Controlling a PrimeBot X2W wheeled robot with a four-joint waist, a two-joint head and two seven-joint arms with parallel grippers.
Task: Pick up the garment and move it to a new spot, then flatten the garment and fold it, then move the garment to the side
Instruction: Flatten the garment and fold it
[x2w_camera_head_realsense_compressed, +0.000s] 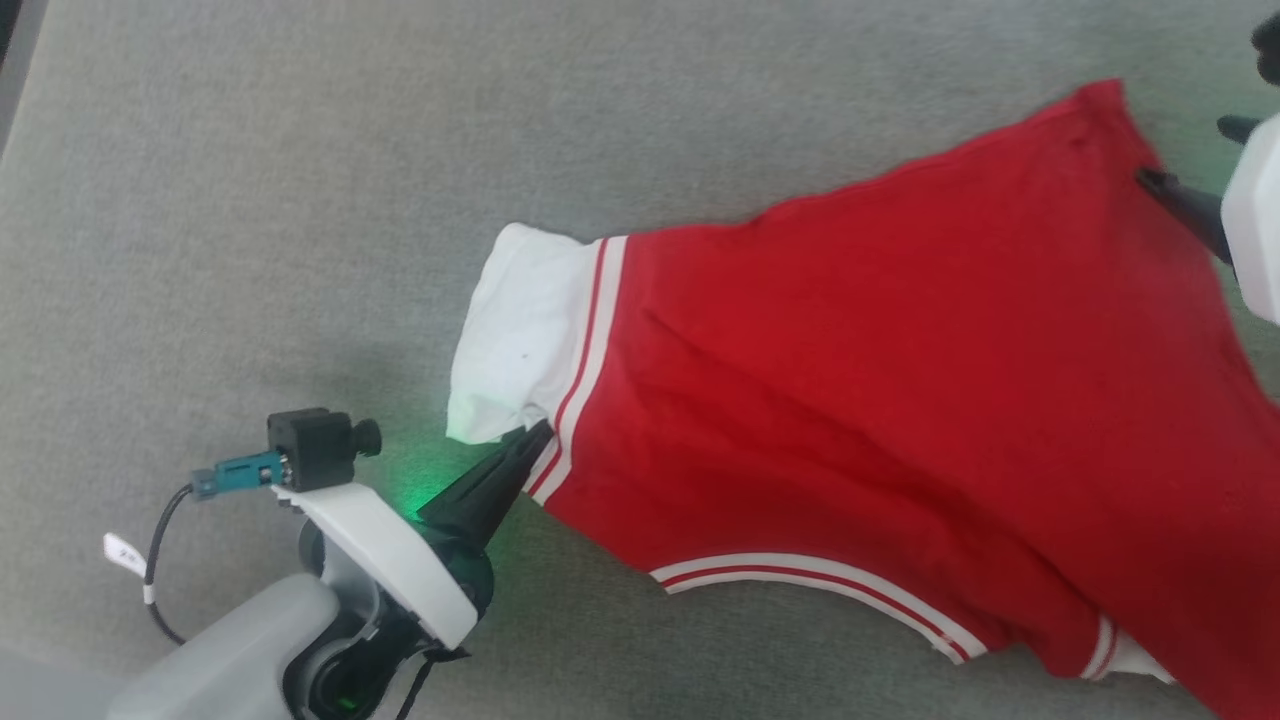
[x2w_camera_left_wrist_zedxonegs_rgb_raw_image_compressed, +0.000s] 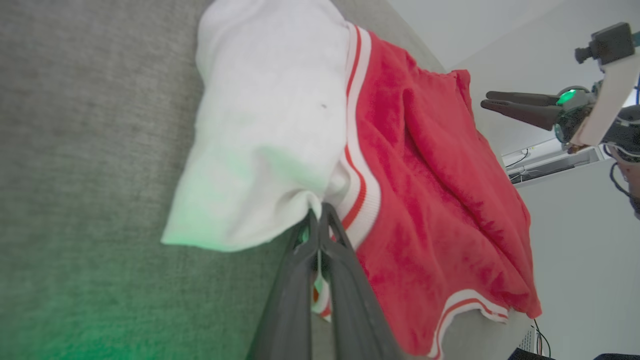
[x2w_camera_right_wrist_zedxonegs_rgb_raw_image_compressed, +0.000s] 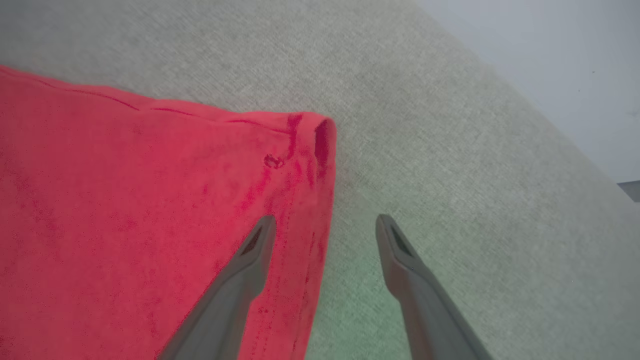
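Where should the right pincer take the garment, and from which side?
Grip the free red corner of the garment, opposite where the left pincer holds by the white panel. Come in from the bare grey surface: that hem lies flat, and the open right pincer straddles it.

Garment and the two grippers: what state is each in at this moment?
garment: lying spread on the grey surface, unfolded, slightly wrinkled.
left gripper: shut on the garment, fingers pinching the edge of its white end by the striped trim.
right gripper: open, fingers straddling the garment's red corner edge, not gripping.
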